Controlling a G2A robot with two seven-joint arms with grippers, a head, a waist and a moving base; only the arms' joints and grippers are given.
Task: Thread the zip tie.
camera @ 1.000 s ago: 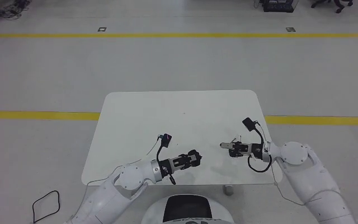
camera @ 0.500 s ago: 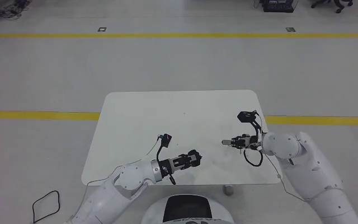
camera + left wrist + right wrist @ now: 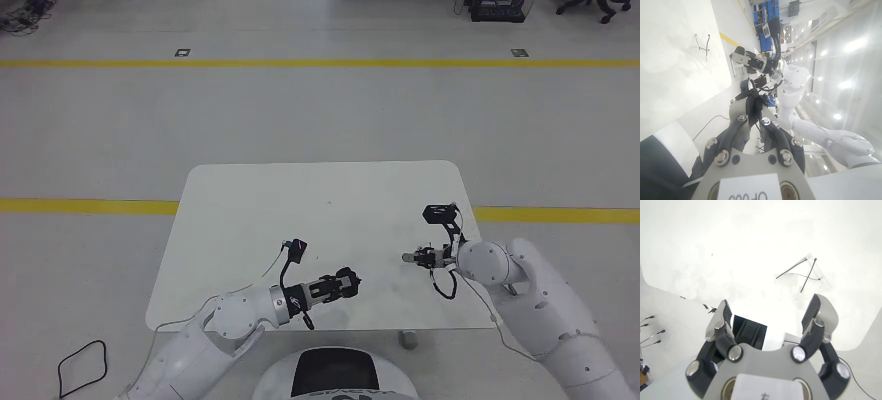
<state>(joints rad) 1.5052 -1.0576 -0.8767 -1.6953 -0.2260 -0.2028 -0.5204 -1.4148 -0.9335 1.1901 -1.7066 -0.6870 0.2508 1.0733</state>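
My left gripper (image 3: 347,282) hangs over the table's near edge, shut on a bulky black object whose small loop sticks out past the fingertips (image 3: 753,98). My right gripper (image 3: 770,303) is open with nothing between its ribbed pads (image 3: 808,311). It hovers low over the white table (image 3: 300,200) near the right front corner, facing the left gripper across a gap (image 3: 410,257). From the left wrist it appears side-on beyond the table edge, right gripper (image 3: 732,56). Loose black zip ties (image 3: 807,275) lie crossed on the table a little beyond the right gripper's fingers.
The loose ties rest on a clear plastic piece (image 3: 819,275), also seen as loose ties (image 3: 703,46) from the left wrist. The table's rounded front edge (image 3: 723,89) runs close to both grippers. Yellow floor lines (image 3: 90,206) pass beside and behind the table.
The right arm has swung its wrist round and drawn its forearm in toward the table; its gripper stays near the same spot. The left arm has not moved.
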